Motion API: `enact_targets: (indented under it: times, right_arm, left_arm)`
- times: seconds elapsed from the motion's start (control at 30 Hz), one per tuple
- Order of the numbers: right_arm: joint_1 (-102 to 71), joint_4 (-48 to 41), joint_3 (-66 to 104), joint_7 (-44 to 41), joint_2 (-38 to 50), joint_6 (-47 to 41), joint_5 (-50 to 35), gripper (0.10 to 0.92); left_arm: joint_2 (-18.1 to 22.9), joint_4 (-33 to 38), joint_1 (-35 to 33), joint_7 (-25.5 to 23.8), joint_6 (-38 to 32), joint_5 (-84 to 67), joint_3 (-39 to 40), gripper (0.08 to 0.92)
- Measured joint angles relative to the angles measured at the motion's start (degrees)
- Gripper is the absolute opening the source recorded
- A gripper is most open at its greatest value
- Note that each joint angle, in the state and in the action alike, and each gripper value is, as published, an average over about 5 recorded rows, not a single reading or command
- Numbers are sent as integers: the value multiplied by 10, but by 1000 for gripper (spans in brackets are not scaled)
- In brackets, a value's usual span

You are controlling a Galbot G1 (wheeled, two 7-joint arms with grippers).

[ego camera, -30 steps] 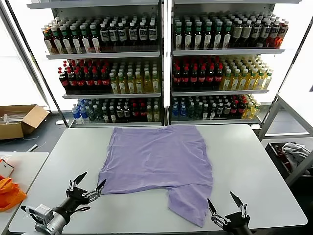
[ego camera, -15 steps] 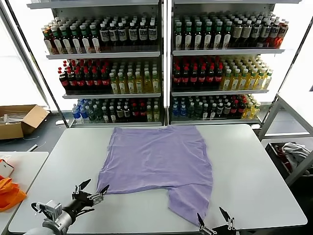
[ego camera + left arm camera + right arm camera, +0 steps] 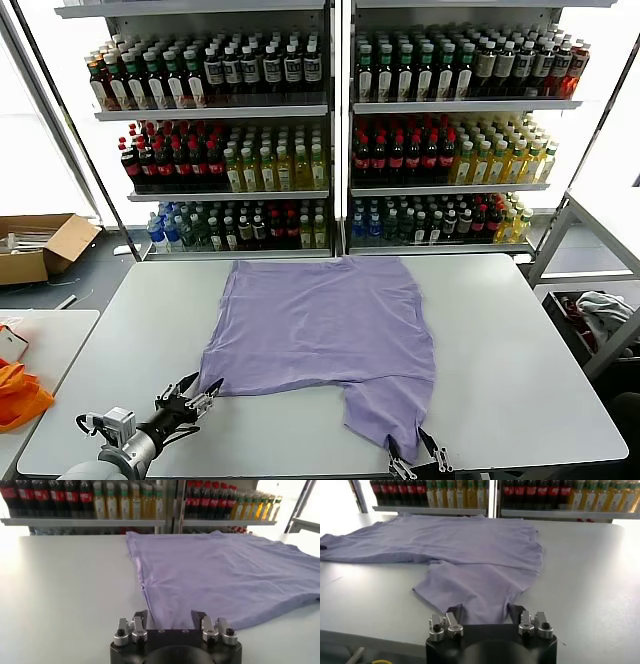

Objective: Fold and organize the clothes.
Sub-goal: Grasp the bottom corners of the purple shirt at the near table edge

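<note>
- T-shirt (image 3: 325, 325) spread flat mid-table (image 3: 520, 330), long axis running from left to right.
- Left gripper (image 3: 187, 404) at near-left hem corner, right gripper (image 3: 413, 462) at near sleeve tip; each straddles cloth, jaws half-narrowed, grip not yet sure.

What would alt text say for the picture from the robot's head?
A lavender T-shirt lies spread flat on a white table, with the left pincer at its near left corner and the right pincer at its near right edge. Shelves of bottled drinks stand behind.
</note>
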State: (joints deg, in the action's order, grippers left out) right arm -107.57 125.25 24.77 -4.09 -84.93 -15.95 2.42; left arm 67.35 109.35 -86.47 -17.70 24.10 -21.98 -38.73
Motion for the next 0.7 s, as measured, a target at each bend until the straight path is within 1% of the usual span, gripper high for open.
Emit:
enact_targets:
  times: [0.23, 0.37, 0.47, 0.7]
  right_arm:
    - [-7, 5, -1, -5, 5, 9, -3, 222]
    - [-11, 12, 4, -13, 10, 20, -8, 127]
    - [-16, 19, 10, -21, 15, 30, -13, 108]
    - [-43, 50, 38, -45, 33, 55, -30, 108]
  left_arm:
    - [8, -1, -11, -2, -8, 6, -3, 247]
    - [12, 1, -17, 0, -12, 6, -6, 146]
    - [13, 6, -22, 2, -14, 5, -10, 110]
    - [23, 34, -42, 11, -15, 9, -21, 102]
